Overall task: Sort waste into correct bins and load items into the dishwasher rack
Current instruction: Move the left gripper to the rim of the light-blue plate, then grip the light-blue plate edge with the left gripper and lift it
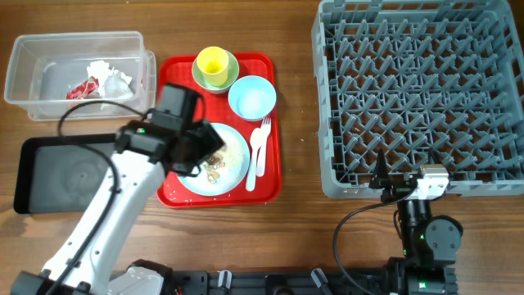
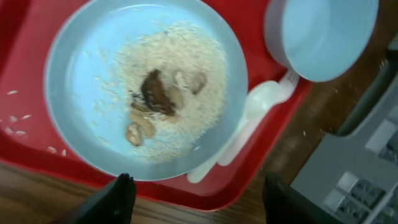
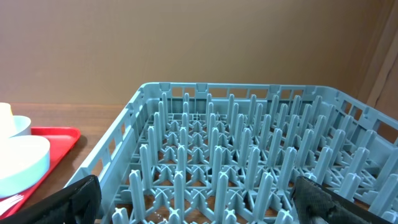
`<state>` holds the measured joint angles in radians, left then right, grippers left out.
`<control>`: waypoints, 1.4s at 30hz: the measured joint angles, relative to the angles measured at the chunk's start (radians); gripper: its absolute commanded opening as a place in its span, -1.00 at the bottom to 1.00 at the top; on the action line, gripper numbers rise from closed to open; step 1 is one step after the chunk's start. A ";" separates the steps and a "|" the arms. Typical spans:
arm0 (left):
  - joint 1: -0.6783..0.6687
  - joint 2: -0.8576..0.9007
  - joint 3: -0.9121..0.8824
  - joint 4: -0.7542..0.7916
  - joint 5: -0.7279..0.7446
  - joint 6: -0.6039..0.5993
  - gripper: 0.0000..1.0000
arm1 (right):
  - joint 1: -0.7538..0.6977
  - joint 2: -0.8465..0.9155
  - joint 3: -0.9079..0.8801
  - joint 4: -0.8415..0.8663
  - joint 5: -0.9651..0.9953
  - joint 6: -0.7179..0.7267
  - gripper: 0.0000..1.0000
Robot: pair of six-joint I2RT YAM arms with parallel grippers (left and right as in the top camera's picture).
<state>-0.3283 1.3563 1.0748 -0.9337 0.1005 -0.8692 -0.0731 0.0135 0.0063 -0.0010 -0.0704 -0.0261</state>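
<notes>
- Overhead: my left tool (image 1: 196, 147) hangs above the pale blue round plate (image 1: 232, 170), which sits on the near half of the flat red plastic tray (image 1: 271, 187).
  - The brown food scraps and whitish crumbs (image 1: 216, 164) lie on that plate.
  - The pale blue bowl (image 1: 252, 97) and the yellow cup (image 1: 213, 62), which stands in the pale green small bowl (image 1: 199, 79), are on the red tray's far half.
  - The white plastic fork and spoon (image 1: 260, 147) lie along its right side.
  - The shallow black rectangular tray (image 1: 70, 176) is just left of the red tray.
  - The clear plastic rectangular tub (image 1: 18, 78) is off its far-left corner and holds the crumpled white napkin (image 1: 110, 75) and the red-and-clear wrapper (image 1: 82, 88).
  - The large grey plastic rack (image 1: 417, 98) stands right of the red tray.
- Left wrist: my fingers (image 2: 121, 196) are spread with nothing between them, above the red tray's near edge.
  - I judge the scraps are next, bound for the black tray.
  - I should take the plate by its near rim, well away from the spoon resting against its other side. I should carry it level and tip it slowly, because the loose grains will scatter and some already dot the red tray.
- Right wrist: my right tool (image 3: 205, 208) is spread wide and empty at the rack's near wall, away from the red tray.
- The table (image 1: 295, 246) is brown wood-grain. A plain brown wall stands behind the rack.
</notes>
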 measured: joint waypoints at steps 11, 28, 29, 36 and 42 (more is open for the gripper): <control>-0.313 0.242 -0.001 0.104 -0.234 -0.039 -0.10 | 0.000 0.000 0.000 0.000 0.000 0.000 0.99; -0.399 0.387 -0.001 0.173 -0.336 0.018 -0.29 | 0.000 0.000 0.000 0.000 0.000 0.000 0.99; -0.407 0.402 -0.001 0.181 -0.336 0.022 -0.29 | 0.000 0.000 0.000 0.000 0.000 0.000 1.00; -0.426 0.423 -0.001 0.188 -0.345 0.034 -0.32 | 0.000 0.000 0.000 0.000 0.000 0.000 1.00; -0.426 0.444 -0.001 0.191 -0.363 0.042 -0.41 | 0.000 0.000 0.000 0.000 0.000 0.000 1.00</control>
<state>-0.7547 1.8000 1.0740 -0.7425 -0.2626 -0.8272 -0.0731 0.0135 0.0063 -0.0010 -0.0704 -0.0261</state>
